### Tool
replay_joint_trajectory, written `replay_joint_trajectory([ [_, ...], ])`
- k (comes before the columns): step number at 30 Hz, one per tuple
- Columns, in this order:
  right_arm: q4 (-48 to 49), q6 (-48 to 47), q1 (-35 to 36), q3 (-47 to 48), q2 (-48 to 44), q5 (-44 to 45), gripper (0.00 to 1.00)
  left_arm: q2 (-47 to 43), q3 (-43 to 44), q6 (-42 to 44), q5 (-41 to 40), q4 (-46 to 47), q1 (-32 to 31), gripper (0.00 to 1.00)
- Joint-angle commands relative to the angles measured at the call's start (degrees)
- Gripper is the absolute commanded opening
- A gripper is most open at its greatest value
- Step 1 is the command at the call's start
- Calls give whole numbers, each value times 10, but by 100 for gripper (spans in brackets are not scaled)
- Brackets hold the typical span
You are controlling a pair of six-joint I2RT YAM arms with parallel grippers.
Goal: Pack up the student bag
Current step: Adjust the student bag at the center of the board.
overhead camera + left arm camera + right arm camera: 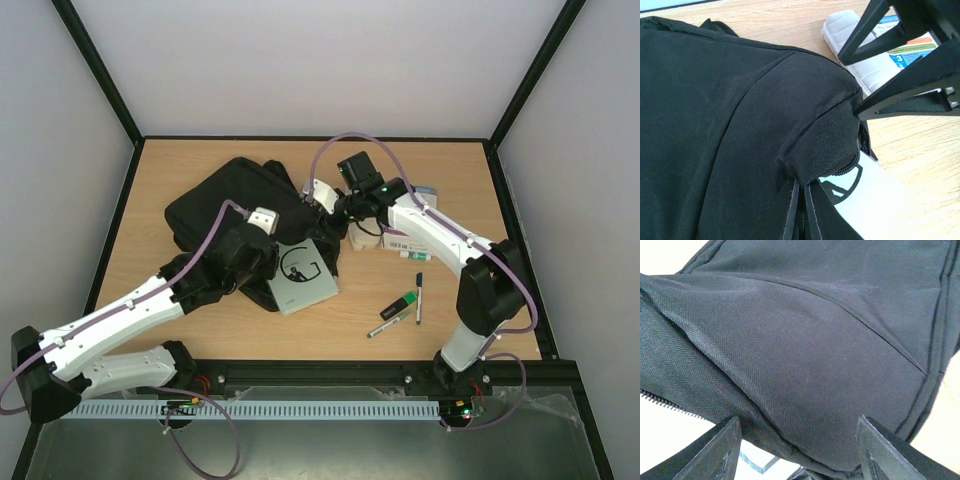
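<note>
Two arms reach over the student bag (235,205), which lies on the left-centre of the wooden table (200,335), its near corner overlapping a white book (305,278) with a black emblem. Only the overhead view shows the loose items to the right, well apart from the bag: a black marker (419,285), a green highlighter (400,305) and a thin pen (390,323) just beside it. The left wrist view alone shows the left gripper (859,109) closed, its tip touching the bag's corner edge above a line of zip teeth (847,168); whether any fabric is pinched cannot be told. Behind those fingers it also shows a white padded packet (850,35) with a printed label (905,52), detail too small to read from overhead. The right wrist view shows the right gripper (797,450) with fingers (715,452) standing wide apart, black fabric of the bag bulging across the gap between them and filling nearly the whole frame; nothing is clamped. A short run of zip shows at its left edge
</note>
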Motion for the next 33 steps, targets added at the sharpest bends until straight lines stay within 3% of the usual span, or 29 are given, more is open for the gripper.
replay_joint_trajectory([
  [1, -9, -30, 10, 24, 21, -12, 63, -21, -2, -8, -19, 17, 1, 2],
  [10, -9, -63, 34, 47, 65, -58, 42, -30, -16, -13, -27, 17, 1, 2],
  [17, -4, -42, 48, 80, 95, -63, 1, -32, -25, -37, -48, 6, 2, 5],
  [18, 5, -36, 47, 76, 89, -56, 1, -31, -24, -47, -57, -2, 2, 13],
  [21, 30, -13, 47, 56, 65, -33, 1, -29, -13, -105, -100, -51, 9, 60],
  [23, 40, 12, 47, 36, 45, -15, 1, -34, 0, -159, -119, -98, 25, 81],
  [27, 56, 58, 47, -11, 4, 7, 1, -70, -27, -219, -76, -104, 88, 88],
  [30, 61, 83, 47, -34, -19, 6, 1, -83, -68, -285, -47, -123, 185, 99],
  [33, 74, 99, 47, -57, -39, -6, 1, -83, -126, -278, 87, -80, 318, 99],
])
